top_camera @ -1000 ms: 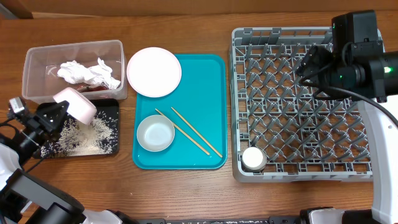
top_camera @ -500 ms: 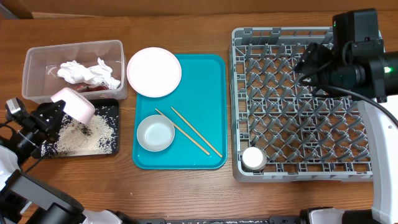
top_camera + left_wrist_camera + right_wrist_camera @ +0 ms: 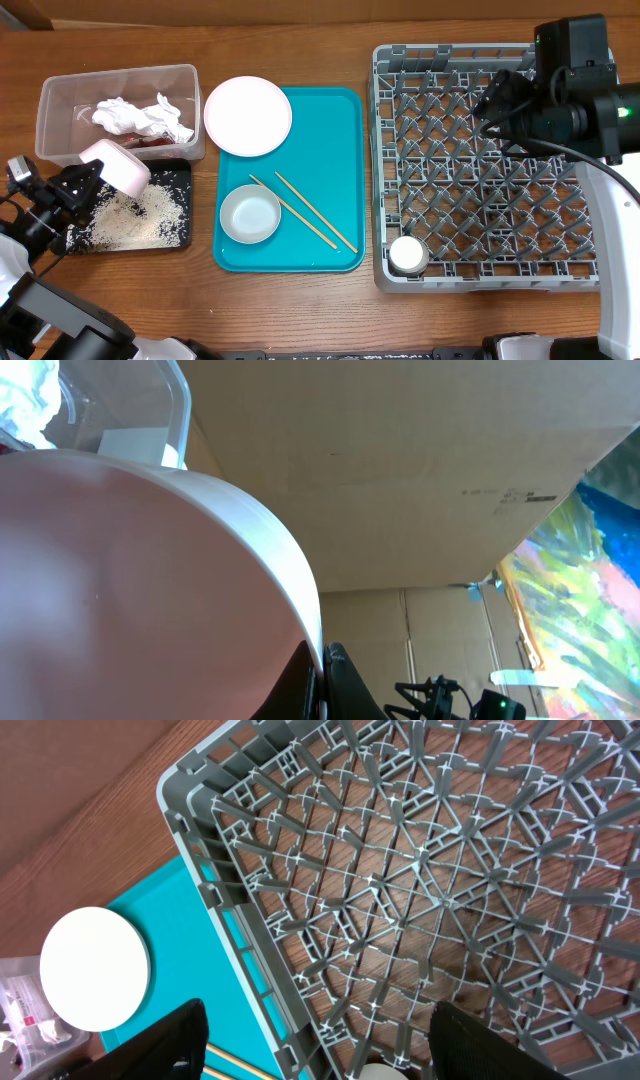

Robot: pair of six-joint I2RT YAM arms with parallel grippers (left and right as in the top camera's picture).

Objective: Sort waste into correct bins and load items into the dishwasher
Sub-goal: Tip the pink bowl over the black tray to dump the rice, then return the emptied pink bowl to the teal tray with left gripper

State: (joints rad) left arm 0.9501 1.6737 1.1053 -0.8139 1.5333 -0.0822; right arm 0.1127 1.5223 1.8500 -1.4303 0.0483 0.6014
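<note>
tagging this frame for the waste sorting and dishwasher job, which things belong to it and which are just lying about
job: pink bowl, rice grains, black tray, clear tub, tissue paper, pink plate, grey-green bowl, chopsticks, white cup, dish rack
lying about: teal tray, wooden table

Cup (image 3: 408, 256) in rack (image 3: 380, 170), right of middle tray (image 3: 330, 150)

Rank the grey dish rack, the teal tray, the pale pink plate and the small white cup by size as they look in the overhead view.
Largest to smallest:
1. grey dish rack
2. teal tray
3. pale pink plate
4. small white cup
The gaps between them are plain, and no two look alike in size.
</note>
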